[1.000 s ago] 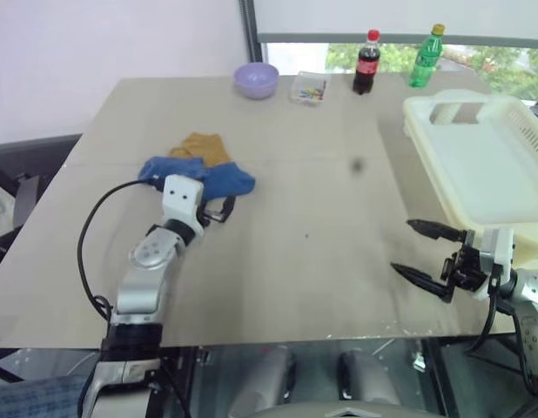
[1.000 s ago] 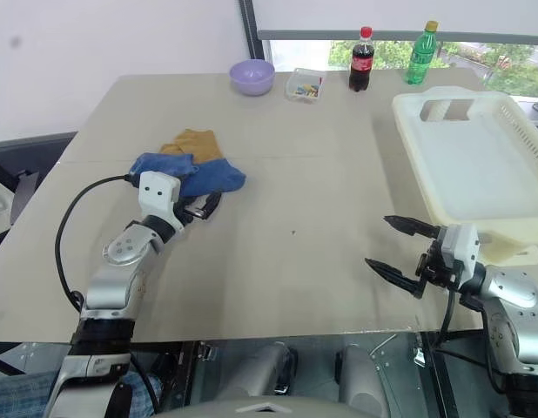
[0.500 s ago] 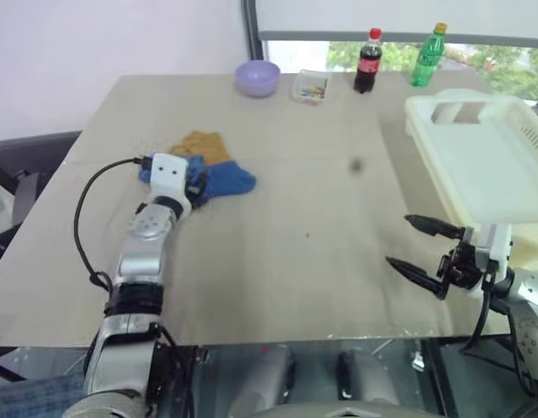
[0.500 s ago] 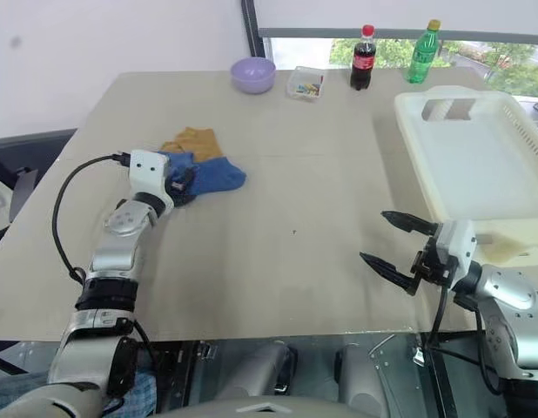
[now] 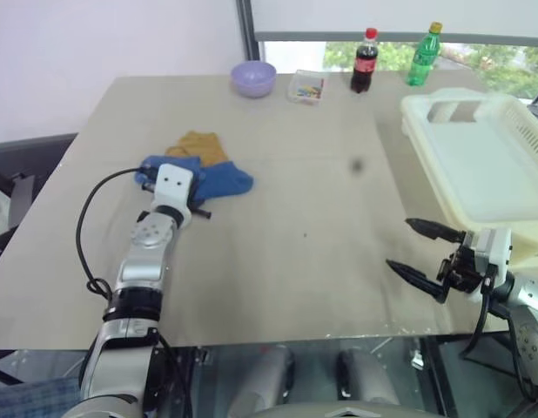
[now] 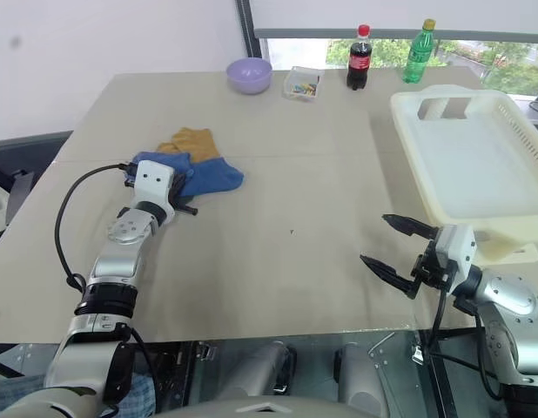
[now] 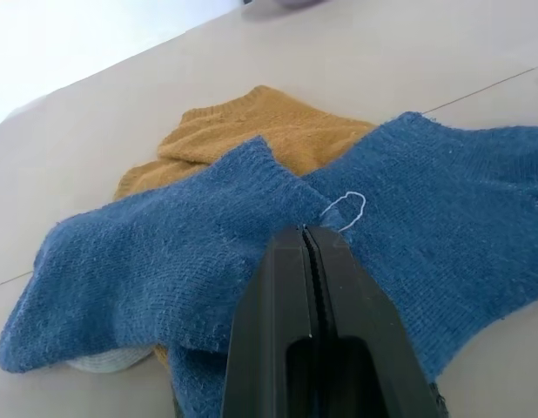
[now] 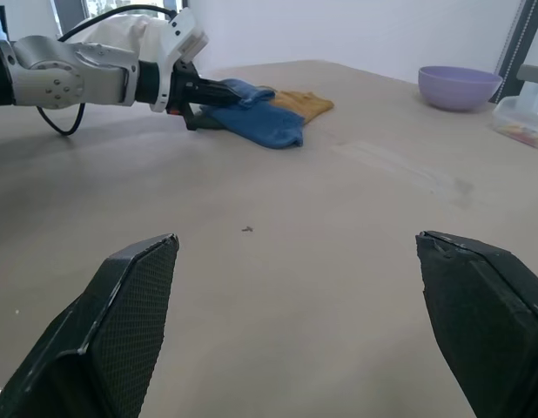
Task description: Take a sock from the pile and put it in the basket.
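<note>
Here we are at the grasp: our left gripper point(image 7: 309, 239) has its fingers pressed together at the blue sock point(image 7: 252, 235) on the pile point(image 5: 199, 170), left on the tabletop point(image 5: 304, 235); whether cloth is pinched we cannot tell. Next comes opening that gripper again at the pile. Our right gripper point(image 5: 421, 252) hangs spread wide.

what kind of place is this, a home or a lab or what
Probably a lab or office test room, not a home: a big plain table beside a window, with staged props on it: a sock pile, a laundry basket, two soda bottles and a bowl.
</note>
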You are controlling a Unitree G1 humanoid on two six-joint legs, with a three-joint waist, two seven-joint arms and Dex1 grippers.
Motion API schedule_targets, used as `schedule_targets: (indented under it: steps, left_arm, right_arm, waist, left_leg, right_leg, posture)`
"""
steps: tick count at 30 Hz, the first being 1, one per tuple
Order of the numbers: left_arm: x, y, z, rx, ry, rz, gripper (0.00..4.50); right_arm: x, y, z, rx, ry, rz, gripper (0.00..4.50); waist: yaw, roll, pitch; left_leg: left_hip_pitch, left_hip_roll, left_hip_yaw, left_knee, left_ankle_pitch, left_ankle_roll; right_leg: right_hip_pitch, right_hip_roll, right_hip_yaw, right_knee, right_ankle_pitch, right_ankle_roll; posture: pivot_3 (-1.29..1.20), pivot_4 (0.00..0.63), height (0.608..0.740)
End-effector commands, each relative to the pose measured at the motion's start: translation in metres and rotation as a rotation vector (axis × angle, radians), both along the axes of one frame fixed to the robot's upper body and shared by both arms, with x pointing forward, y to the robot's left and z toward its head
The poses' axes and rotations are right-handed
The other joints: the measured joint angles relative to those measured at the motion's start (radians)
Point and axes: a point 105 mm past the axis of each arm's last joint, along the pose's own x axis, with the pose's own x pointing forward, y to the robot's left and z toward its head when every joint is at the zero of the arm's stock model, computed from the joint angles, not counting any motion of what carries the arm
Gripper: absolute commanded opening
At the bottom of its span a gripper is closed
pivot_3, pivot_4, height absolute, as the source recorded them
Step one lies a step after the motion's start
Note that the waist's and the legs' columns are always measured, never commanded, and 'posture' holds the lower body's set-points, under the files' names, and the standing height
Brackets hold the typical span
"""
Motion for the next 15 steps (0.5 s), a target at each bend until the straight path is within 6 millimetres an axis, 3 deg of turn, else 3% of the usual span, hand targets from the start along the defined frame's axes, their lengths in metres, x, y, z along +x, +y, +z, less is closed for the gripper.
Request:
schedule_targets:
  steps: [1, 4, 10, 15]
  left_arm:
    - [-0.004, -0.012, 0.025, -0.014, -0.098, -0.075, 0.08]
    - [-0.007, -0.016, 0.021, -0.001, -0.074, -0.095, 0.08]
    - [-0.005, -0.007, 0.013, 0.064, -0.041, -0.029, 2.84]
    - [-0.003, 0.001, 0.008, 0.070, -0.015, 0.011, 2.84]
  right_arm:
    - [-0.002, -0.002, 0.002, -0.001, -0.028, 0.005, 4.50]
    - [-0.003, -0.003, -0.001, -0.002, -0.020, 0.015, 4.50]
    - [-0.004, -0.005, -0.003, -0.002, -0.017, 0.015, 4.50]
    - [-0.004, -0.008, -0.004, -0.009, -0.018, 0.005, 4.50]
  waist:
    - [-0.001, 0.000, 0.000]
    - [-0.004, 0.000, 0.000]
    - [-0.010, 0.000, 0.000]
    - [-0.009, 0.000, 0.000]
  left_leg:
    - [0.000, 0.000, 0.000, 0.000, 0.000, 0.000]
    - [0.000, 0.000, 0.000, 0.000, 0.000, 0.000]
    - [0.000, 0.000, 0.000, 0.001, 0.000, 0.000]
    - [0.001, 0.000, 0.000, 0.001, 0.001, -0.001]
  right_leg:
    - [0.000, 0.000, 0.000, 0.000, 0.000, 0.000]
    - [0.000, 0.000, 0.000, 0.000, 0.000, 0.000]
    - [0.000, 0.000, 0.000, 0.002, 0.000, 0.000]
    - [0.000, 0.000, 0.000, 0.005, 0.000, 0.000]
  posture:
    - [0.00, 0.150, 0.740]
    - [0.00, 0.150, 0.740]
    - [0.00, 0.150, 0.740]
    - [0.00, 0.150, 0.740]
